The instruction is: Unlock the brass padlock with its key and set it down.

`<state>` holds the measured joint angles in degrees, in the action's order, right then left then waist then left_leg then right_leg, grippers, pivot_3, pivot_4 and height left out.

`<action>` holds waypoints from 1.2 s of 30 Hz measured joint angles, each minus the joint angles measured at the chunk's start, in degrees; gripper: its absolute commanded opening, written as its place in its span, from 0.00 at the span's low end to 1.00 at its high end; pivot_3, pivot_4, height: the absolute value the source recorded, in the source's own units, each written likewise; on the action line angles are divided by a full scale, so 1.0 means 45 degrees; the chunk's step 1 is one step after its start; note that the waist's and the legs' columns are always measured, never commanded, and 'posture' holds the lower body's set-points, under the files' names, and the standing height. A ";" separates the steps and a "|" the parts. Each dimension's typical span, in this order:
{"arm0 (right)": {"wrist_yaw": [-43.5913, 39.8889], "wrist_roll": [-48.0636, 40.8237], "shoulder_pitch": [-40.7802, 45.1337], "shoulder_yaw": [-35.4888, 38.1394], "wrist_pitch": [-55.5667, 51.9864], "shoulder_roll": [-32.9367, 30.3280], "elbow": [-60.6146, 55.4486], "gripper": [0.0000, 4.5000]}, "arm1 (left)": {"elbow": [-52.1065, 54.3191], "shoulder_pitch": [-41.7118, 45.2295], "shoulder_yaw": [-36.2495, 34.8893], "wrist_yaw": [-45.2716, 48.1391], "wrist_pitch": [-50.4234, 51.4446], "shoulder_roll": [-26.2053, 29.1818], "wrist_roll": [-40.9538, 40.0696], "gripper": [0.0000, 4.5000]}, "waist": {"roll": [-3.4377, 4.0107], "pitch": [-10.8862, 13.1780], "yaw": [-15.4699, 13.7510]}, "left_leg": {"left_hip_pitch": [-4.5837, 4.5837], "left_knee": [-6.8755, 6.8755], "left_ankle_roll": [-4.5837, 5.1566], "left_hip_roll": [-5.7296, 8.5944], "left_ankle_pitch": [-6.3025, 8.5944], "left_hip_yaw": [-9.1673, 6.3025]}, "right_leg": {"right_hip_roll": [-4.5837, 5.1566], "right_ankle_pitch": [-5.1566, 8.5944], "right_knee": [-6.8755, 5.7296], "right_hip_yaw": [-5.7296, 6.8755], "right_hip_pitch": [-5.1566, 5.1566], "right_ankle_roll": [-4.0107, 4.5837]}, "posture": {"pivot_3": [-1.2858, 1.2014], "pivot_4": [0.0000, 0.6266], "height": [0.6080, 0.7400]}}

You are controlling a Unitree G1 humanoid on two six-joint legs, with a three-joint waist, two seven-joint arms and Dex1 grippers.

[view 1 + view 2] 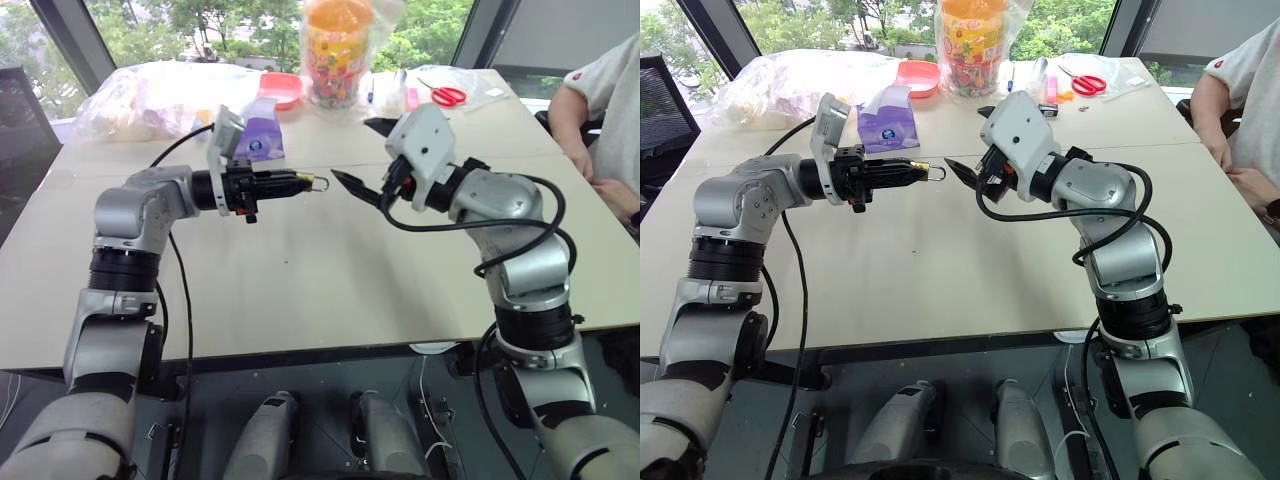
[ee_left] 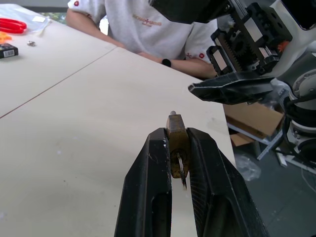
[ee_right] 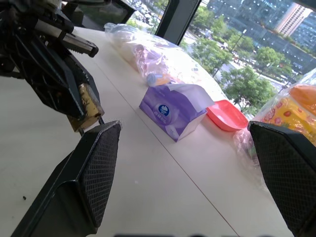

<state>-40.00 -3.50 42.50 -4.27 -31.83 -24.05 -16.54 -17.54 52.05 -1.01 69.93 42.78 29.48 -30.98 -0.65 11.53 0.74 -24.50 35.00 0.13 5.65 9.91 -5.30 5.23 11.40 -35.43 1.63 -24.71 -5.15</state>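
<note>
The brass padlock [image 2: 177,143] sits pinched between the two black fingers of the left gripper [image 1: 292,184], held up in the air over the table [image 1: 300,280] – body clamped, thin silvery loop [image 1: 319,182] sticking out past the fingertips toward the right. The left gripper points level to the right, clamped tight on the lock. The right gripper [image 1: 962,172] faces it from the right, just beside the loop but apart from it; its fingers [image 3: 94,168] are spread wide and hold nothing. Far side of the table: purple tissue box [image 1: 890,117], red dish [image 1: 919,76], orange snack bag [image 1: 973,40], clear plastic bags [image 1: 160,95], red scissors [image 1: 443,94]. A person in a white shirt [image 1: 610,80] sits at the right edge – forearm resting on the table.
</note>
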 measured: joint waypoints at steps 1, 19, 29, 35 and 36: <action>0.0033 -0.0009 0.0017 -0.0073 0.0043 0.0006 0.0027 0.94 | 0.0061 -0.0001 0.0000 -0.0003 0.0086 -0.0024 -0.0047 0.00 | 0.0000 0.0000 0.0001 | 0.0000 0.0000 0.0000 0.0000 0.0000 0.0000 | 0.0000 -0.0011 0.0000 0.0000 0.0000 -0.0019 | 0.52 0.24 1.00; -0.0208 -0.0283 0.0049 -0.0650 0.0432 -0.0053 0.1051 0.94 | 0.1391 -0.0372 -0.0021 0.0209 0.0401 0.0331 -0.0891 0.00 | 0.0000 0.0000 0.0006 | 0.0000 -0.0002 0.0001 -0.0002 0.0000 0.0003 | -0.0002 0.0008 0.0008 0.0000 0.0001 0.0012 | 0.52 0.24 1.00; -0.0419 -0.0559 -0.0134 -0.0740 -0.0032 -0.0459 0.0805 0.94 | 0.0881 -0.0372 0.0027 0.0059 0.0058 0.0140 -0.0728 0.00 | 0.0000 0.0000 -0.0011 | -0.0001 -0.0002 0.0002 -0.0002 0.0001 0.0005 | 0.0000 0.0012 0.0013 0.0001 0.0003 0.0005 | 0.52 0.24 1.00; -0.0421 -0.0446 -0.0874 -0.0729 -0.0876 -0.1906 0.0100 0.94 | 0.0111 -0.0350 0.0054 -0.0447 0.0053 -0.0452 -0.0608 0.00 | -0.0001 0.0000 -0.0090 | -0.0007 0.0008 0.0013 0.0001 0.0007 0.0006 | 0.0009 0.0015 0.0026 0.0005 0.0013 0.0002 | 0.52 0.24 1.00; -0.0417 -0.0304 -0.1064 -0.0737 -0.1393 -0.2402 -0.0004 0.94 | -0.0060 -0.0347 0.0058 -0.0627 0.0087 -0.0635 -0.0567 0.00 | -0.0001 0.0000 -0.0107 | -0.0009 0.0011 0.0017 0.0002 0.0009 0.0012 | 0.0012 0.0016 0.0033 0.0005 0.0014 0.0001 | 0.52 0.24 1.00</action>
<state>-41.88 -4.87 37.72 -7.59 -38.10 -34.86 -16.56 -17.81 50.49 -0.75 67.11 43.17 26.63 -33.54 -0.66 11.53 0.26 -24.54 35.05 0.21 5.65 9.95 -5.25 5.28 11.47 -35.28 1.65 -24.65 -5.15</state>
